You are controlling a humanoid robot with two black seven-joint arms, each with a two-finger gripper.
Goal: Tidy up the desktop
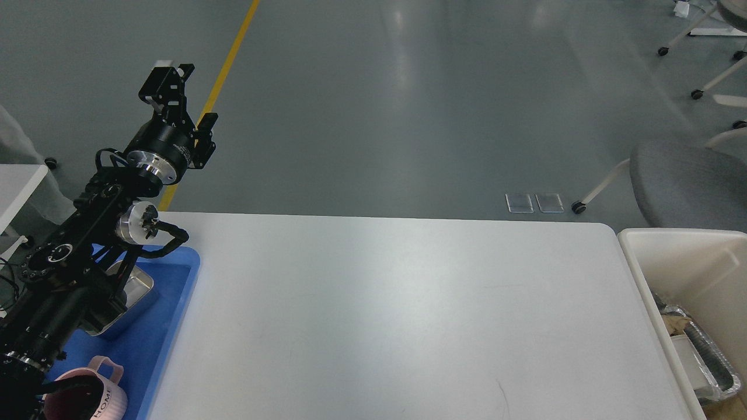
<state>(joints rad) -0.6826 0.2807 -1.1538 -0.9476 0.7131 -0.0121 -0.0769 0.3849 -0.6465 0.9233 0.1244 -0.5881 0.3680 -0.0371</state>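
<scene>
The desktop is a large white tabletop with rounded corners, and its surface is bare. My left arm comes in from the lower left and rises over the table's far left corner. My left gripper is raised above the floor beyond the table edge, with its fingers apart and nothing between them. My right gripper is out of view.
A blue tray on the left holds a metal container and a pink mug. A cream bin at the right holds a foil tray. A grey chair stands behind the bin.
</scene>
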